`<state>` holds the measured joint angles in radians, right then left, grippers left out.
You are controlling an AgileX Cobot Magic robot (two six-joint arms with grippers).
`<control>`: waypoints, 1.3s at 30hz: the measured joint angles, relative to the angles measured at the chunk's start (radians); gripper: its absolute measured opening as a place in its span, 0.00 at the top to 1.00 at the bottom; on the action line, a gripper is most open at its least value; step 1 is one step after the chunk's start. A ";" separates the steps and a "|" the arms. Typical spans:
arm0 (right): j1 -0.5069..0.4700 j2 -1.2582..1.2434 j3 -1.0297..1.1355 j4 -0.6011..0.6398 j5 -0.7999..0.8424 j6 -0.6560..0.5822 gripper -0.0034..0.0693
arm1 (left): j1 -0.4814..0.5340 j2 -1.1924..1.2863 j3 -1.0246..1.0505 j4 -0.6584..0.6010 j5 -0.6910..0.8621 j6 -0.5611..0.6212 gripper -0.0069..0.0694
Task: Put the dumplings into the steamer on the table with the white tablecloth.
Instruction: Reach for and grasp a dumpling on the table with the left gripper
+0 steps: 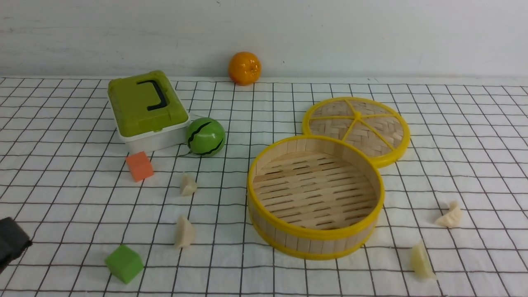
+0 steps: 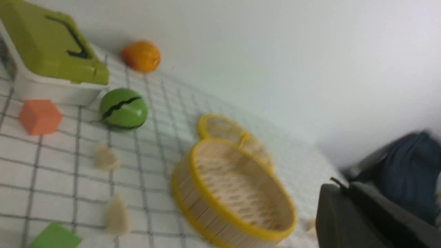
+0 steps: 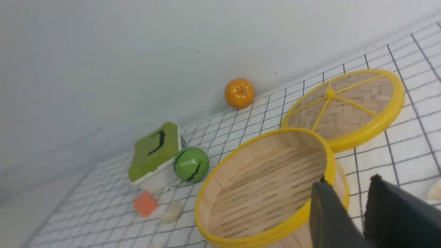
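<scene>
1. Nearest in, the left gripper (image 2: 342, 193) is held high at the near left corner of the worktop (image 1: 62, 194), jaws pressed together. That wrist view is smeared, but they look to have nothing between them.
2. The right gripper (image 3: 348, 184) is out of the front view. Its own camera looks past it at the steamer (image 1: 288, 241), and its jaws stand a narrow gap apart with nothing in it.
3. Front row on the white tablecloth (image 1: 474, 165): a green cube (image 1: 123, 263) on the left, and the first dumpling (image 1: 421, 260) on the right, lying on the cloth outside the steamer.
4. A row back, the second dumpling (image 1: 184, 232) lies left of the steamer and the third dumpling (image 1: 450, 215) right of it. The steamer sits between them with its slatted floor bare.
5. Further on, the fourth dumpling (image 1: 188, 184) rests near an orange cube (image 1: 139, 166).
6. Behind, the woven lid (image 1: 357, 128) lies flat, touching the steamer's far rim. A striped green ball (image 1: 205, 136) sits just beside a green box (image 1: 144, 103), and an orange (image 1: 244, 68) sits by the wall.
7. Score so far: none of the four dumplings is in, so the whole job is left. With a pair on each side, each arm likely has two to collect.
</scene>
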<state>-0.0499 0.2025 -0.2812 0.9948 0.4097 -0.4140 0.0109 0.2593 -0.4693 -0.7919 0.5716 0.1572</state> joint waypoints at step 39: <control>0.488 0.809 -0.614 -0.556 0.647 0.059 0.95 | -0.365 1.642 -1.124 0.838 0.477 -0.499 0.21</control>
<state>0.4376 1.0113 -0.8949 0.4384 1.0566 -0.3553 -0.3540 1.9008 -1.5935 0.0460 1.0481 -0.3421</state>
